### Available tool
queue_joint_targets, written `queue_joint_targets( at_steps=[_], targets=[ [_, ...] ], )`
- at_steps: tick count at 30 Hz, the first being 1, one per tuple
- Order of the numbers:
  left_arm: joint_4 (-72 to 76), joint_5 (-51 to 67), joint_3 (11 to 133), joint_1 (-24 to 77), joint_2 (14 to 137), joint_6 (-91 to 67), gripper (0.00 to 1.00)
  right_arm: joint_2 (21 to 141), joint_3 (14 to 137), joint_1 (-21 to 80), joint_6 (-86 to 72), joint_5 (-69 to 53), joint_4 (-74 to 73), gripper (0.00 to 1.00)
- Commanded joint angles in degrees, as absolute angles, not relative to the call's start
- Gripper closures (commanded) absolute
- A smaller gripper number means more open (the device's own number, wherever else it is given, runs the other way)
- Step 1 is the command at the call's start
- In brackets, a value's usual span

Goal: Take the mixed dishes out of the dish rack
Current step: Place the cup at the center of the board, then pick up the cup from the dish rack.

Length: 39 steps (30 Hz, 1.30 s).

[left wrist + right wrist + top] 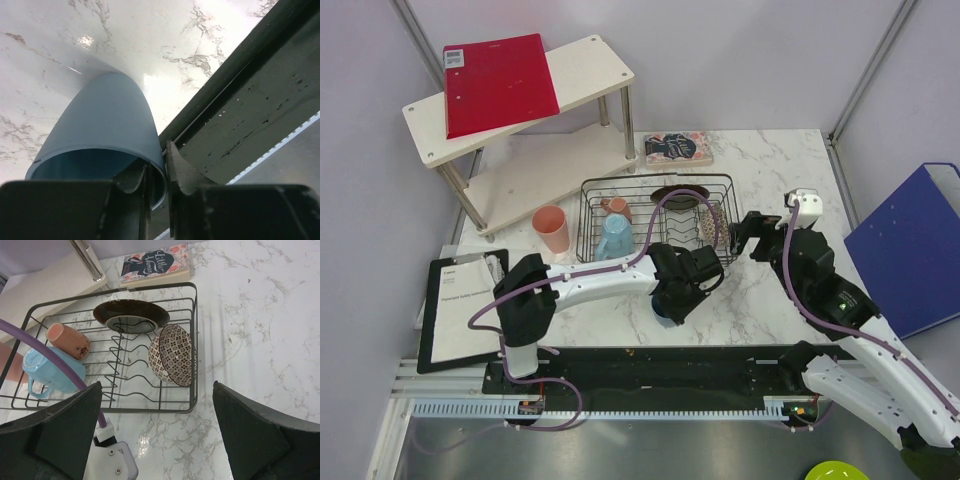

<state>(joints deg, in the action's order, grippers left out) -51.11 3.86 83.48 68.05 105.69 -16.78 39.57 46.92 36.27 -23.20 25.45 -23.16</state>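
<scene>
Left end effector (159,167) gripping blue cup (100,115), rim between jaws

This looks like a robotics lab cell, not a kitchen: plain lilac partition walls (770,60) on metal posts (869,65) enclose a marble-look table (770,160), with a clipboard (460,310) left and a blue binder (910,250) right.

blue cup (667,316) mostly hidden beneath left gripper (678,298); lime-green dish (838,471) cropped at edge
</scene>
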Motion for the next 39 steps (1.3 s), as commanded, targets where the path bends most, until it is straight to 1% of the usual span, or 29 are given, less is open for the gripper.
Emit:
queue_joint_targets(
  at_steps=[1, 3, 5, 6, 9, 12, 15, 17, 20, 21, 22, 25, 26, 27, 30, 33, 34, 36, 39],
  targets=[
    [-49.9, 6.2, 82.0, 68.6, 105.0, -16.2, 0.74, 38.1, 51.6, 36.5, -22.2, 28.6, -23.6, 0.02],
    [-50.3, 5.5, 82.4, 68.6, 104.2, -16.3, 0.64, 37.9, 52.8, 36.5, -21.6, 29.0, -24.0, 0.02],
    [-50.5, 4.3, 82.8, 68.6, 103.5, -16.3, 0.58, 37.8, 54.4, 36.5, -21.1, 29.4, -24.5, 0.02],
    [-50.7, 3.9, 83.1, 68.6, 102.8, -16.4, 0.52, 37.8, 54.8, 36.5, -21.0, 29.4, -24.7, 0.02],
    [-51.3, 1.8, 84.5, 68.5, 101.7, -16.7, 0.46, 37.6, 55.3, 36.5, -21.0, 29.4, -24.9, 0.02],
    [-52.6, 0.2, 86.7, 68.6, 100.3, -16.7, 0.44, 37.2, 55.3, 36.5, -21.2, 29.6, -24.8, 0.02],
    [-54.5, -4.8, 89.6, 68.6, 98.4, -16.0, 0.43, 36.7, 55.4, 36.5, -21.2, 29.8, -24.9, 0.02],
    [-56.0, -10.4, 92.3, 68.5, 96.7, -15.2, 0.41, 36.0, 55.8, 36.5, -20.9, 30.1, -24.9, 0.02],
    [-58.4, -17.2, 96.0, 68.5, 94.5, -14.4, 0.33, 35.2, 56.4, 36.5, -20.7, 30.8, -24.9, 0.02],
    [-59.3, -18.7, 96.8, 68.4, 93.8, -14.3, 0.13, 35.0, 56.6, 36.5, -20.6, 30.8, -24.9, 0.02],
    [-59.3, -22.3, 97.6, 68.1, 93.3, -14.5, 0.01, 34.8, 56.9, 36.5, -20.7, 30.8, -24.9, 0.02],
    [-59.3, -27.9, 97.8, 65.0, 91.8, -16.2, 0.01, 33.8, 57.2, 36.5, -21.2, 30.5, -24.7, 0.02],
    [-59.6, -29.1, 97.3, 63.6, 91.4, -19.8, 0.01, 33.6, 57.1, 36.5, -21.2, 30.6, -24.8, 0.02],
    [-59.8, -29.4, 96.7, 60.0, 90.4, -21.8, 0.01, 33.5, 57.0, 36.5, -21.4, 30.7, -24.7, 0.02],
    [-57.6, -28.0, 92.4, 53.7, 87.9, -28.3, 0.01, 33.1, 56.1, 36.5, -21.3, 30.8, -24.6, 0.02],
    [-50.5, -23.4, 84.5, 42.0, 82.6, -31.2, 0.01, 32.8, 54.6, 36.5, -21.4, 30.8, -24.5, 0.02],
    [-48.7, -21.1, 81.2, 40.0, 80.9, -31.0, 0.01, 32.7, 53.8, 36.5, -21.8, 30.7, -24.4, 0.02],
    [-45.0, -20.0, 79.5, 35.8, 80.5, -29.6, 0.01, 32.6, 52.8, 36.5, -22.1, 30.4, -24.2, 0.02],
    [-44.8, -20.5, 80.6, 34.7, 83.4, -24.6, 0.01, 32.7, 51.2, 36.5, -22.6, 29.9, -23.6, 0.02]
  ],
)
